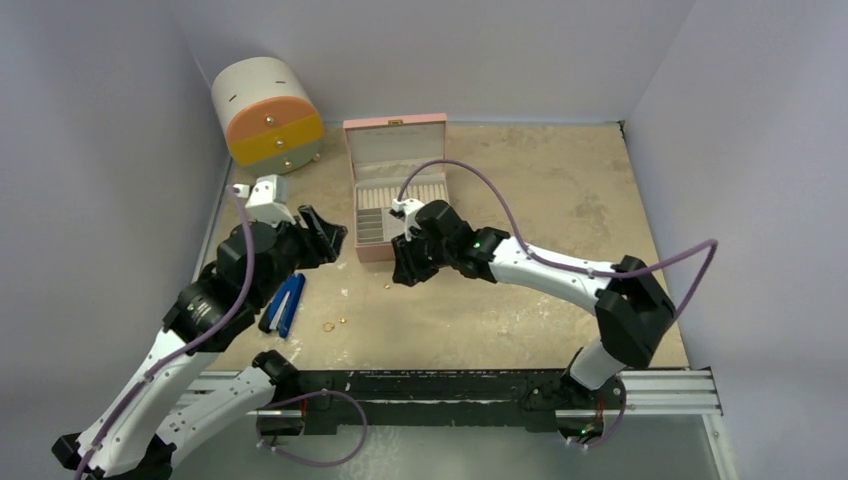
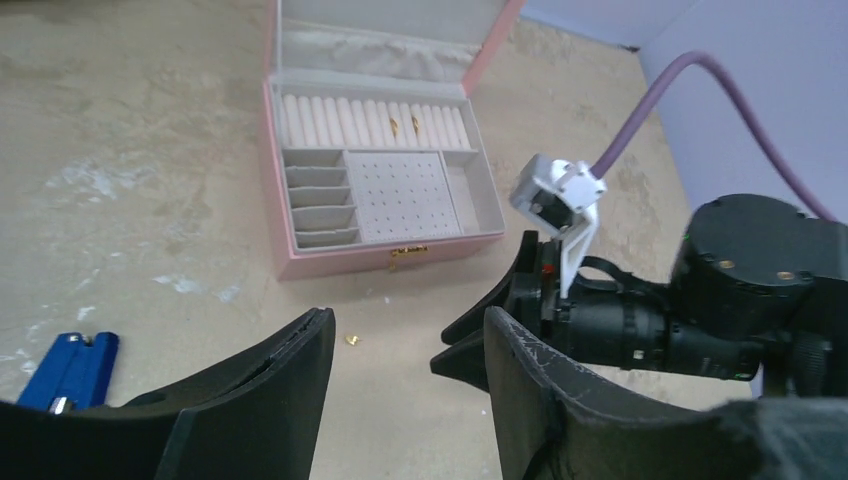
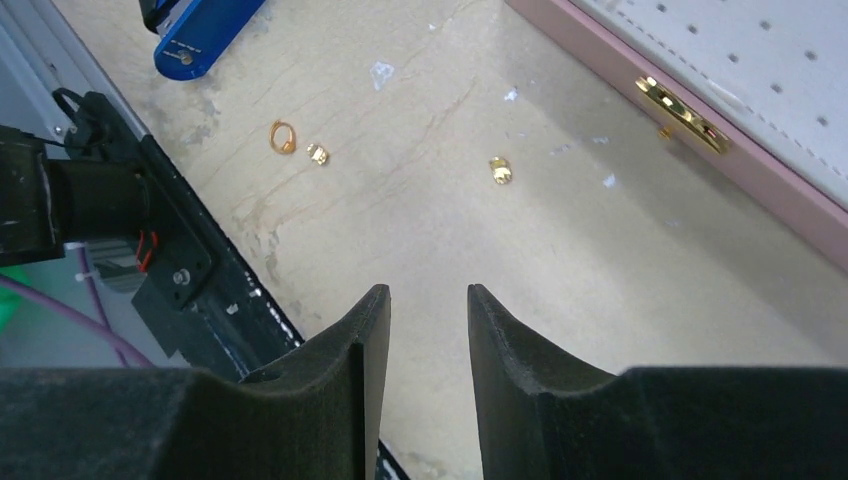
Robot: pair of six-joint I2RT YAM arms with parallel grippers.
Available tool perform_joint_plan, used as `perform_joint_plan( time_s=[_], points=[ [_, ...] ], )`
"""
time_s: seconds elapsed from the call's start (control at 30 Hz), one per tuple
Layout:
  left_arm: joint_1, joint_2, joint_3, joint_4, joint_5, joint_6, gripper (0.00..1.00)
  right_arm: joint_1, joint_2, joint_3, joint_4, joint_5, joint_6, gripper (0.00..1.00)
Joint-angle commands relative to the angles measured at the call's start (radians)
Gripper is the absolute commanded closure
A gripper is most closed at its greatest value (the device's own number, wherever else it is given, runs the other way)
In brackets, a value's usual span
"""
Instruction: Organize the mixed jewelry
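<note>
The jewelry lies loose on the table. A gold ring [image 3: 283,137] and a small gold bit [image 3: 318,153] sit side by side, also visible in the top view [image 1: 327,326]. A gold stud [image 3: 500,170] lies nearer the pink box [image 1: 395,190] and shows in the left wrist view [image 2: 352,340]. Two gold pieces [image 2: 393,125] sit in the box's ring rolls. No pale loop is visible. My left gripper [image 2: 410,330] is open and empty, left of the box. My right gripper [image 3: 428,295] is open and empty, just in front of the box, above the table.
A blue-handled tool [image 1: 285,303] lies by the left arm. A white, orange and yellow drawer unit [image 1: 268,115] stands at the back left. The box's lid stands up. Its gold clasp [image 3: 680,100] faces the arms. Walls enclose the table on three sides.
</note>
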Motion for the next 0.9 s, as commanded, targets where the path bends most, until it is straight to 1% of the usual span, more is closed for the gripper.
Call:
perform_joint_plan(
  time_s=[0.0, 0.17, 0.27, 0.57, 0.87],
  points=[
    [0.008, -0.048, 0.069, -0.055, -0.112, 0.073, 0.43, 0.029, 0.09, 0.118, -0.055, 0.064, -0.078, 0.63],
    [0.007, -0.115, 0.064, -0.071, -0.179, 0.1, 0.36, 0.04, 0.218, 0.208, -0.105, 0.1, -0.132, 0.63],
    [0.008, -0.149, 0.052, -0.081, -0.219, 0.113, 0.33, 0.041, 0.272, 0.246, -0.13, 0.12, -0.157, 0.63],
    [0.007, -0.216, -0.004, -0.089, -0.269, 0.132, 0.32, 0.05, 0.373, 0.314, -0.143, 0.113, -0.214, 0.62],
    [0.007, -0.221, -0.068, -0.067, -0.271, 0.125, 0.32, 0.062, 0.437, 0.364, -0.15, 0.121, -0.228, 0.62]
  ],
)
